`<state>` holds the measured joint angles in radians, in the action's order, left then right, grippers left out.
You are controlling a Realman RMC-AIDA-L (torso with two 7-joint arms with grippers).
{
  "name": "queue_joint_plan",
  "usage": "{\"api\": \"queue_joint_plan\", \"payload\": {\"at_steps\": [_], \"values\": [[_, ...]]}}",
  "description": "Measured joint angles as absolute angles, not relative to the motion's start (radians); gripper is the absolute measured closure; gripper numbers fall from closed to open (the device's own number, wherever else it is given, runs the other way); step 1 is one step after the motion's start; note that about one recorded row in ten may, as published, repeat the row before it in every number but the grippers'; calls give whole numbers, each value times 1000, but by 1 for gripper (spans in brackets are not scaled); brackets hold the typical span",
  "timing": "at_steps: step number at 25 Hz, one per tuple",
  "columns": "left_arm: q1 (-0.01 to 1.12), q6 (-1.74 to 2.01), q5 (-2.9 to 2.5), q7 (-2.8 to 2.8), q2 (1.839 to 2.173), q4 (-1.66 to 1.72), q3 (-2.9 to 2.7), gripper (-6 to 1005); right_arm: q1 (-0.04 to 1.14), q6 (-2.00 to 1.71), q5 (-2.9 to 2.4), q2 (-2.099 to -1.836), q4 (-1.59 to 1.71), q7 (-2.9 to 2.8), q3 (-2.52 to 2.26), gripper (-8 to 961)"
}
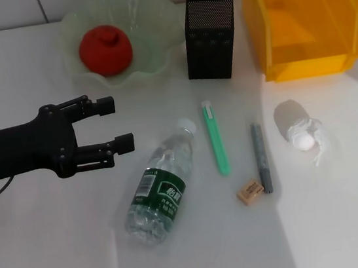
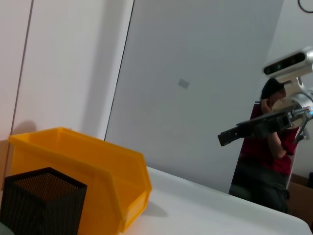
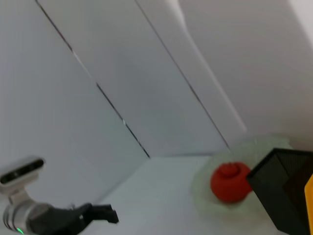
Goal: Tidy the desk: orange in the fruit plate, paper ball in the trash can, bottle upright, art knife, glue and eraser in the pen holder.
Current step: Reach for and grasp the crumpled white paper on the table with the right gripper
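The orange [image 1: 105,49] lies in the pale green fruit plate [image 1: 157,67], also seen in the right wrist view as the orange [image 3: 230,182]. The bottle [image 1: 161,186] lies on its side at the middle front. To its right lie the mint-green art knife [image 1: 216,137], the grey glue [image 1: 262,157] and the tan eraser [image 1: 250,191]. The paper ball [image 1: 304,132] rests in front of the yellow trash can [image 1: 302,18]. The black mesh pen holder [image 1: 210,37] stands between plate and can. My left gripper [image 1: 116,124] hovers open and empty, left of the bottle. My right gripper [image 2: 226,138] hangs raised off to the side.
A white wall runs behind the table. A person in a red top [image 2: 266,156] stands beyond the table's far edge in the left wrist view. The table's right edge lies well past the trash can.
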<state>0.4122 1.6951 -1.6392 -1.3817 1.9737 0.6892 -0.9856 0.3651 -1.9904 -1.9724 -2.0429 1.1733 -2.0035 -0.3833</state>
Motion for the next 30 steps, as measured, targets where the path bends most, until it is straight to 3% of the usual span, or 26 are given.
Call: {"api": "queue_joint_plan", "payload": {"at_steps": [6, 10, 14, 30], "values": [[393, 1688, -1655, -1388, 1975, 694, -946, 140, 403, -1978, -2133, -2051, 1522, -2214, -567, 164], [388, 1688, -1658, -1388, 1979, 695, -940, 140, 445, -1907, -2350, -2064, 1579, -2281, -729, 166], [391, 1686, -1658, -1388, 1980, 693, -939, 140, 501, -1828, -2523, -2077, 1502, -2294, -873, 168], [434, 1645, -1715, -1391, 1997, 691, -946, 140, 657, -1521, -2641, -2077, 1086, -2282, -1124, 175]]}}
